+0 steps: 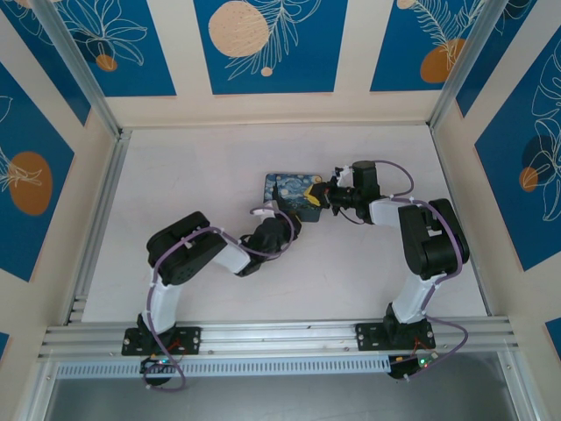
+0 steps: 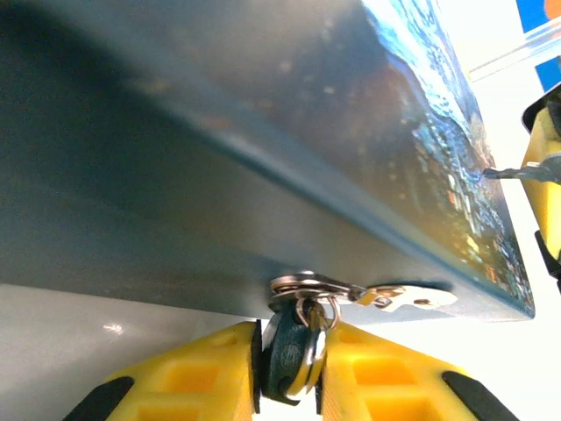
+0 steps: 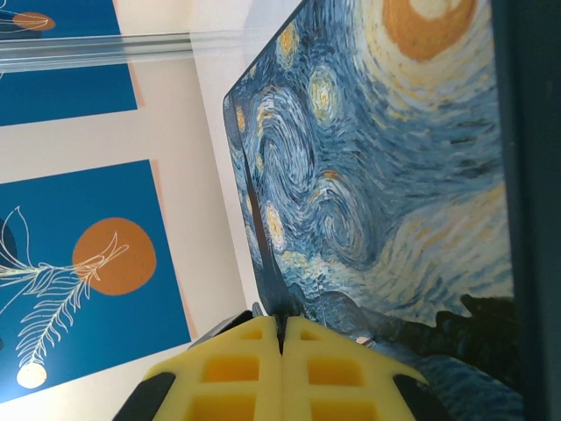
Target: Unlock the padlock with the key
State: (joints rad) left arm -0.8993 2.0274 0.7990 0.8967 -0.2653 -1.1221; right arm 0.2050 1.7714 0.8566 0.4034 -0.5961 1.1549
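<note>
Between left jaws, padlock (image 2: 292, 355).

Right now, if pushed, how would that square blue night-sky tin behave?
The square blue night-sky tin probably slides rather than tips: broad, squat, on a smooth white table. Its glossy painted sides look slippery to pinch.

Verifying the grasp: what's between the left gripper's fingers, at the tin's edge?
The dark bluish padlock, with metal rings, hanging at the tin's latch. The yellow fingers cover both its sides, so any keyhole there is hidden.
</note>
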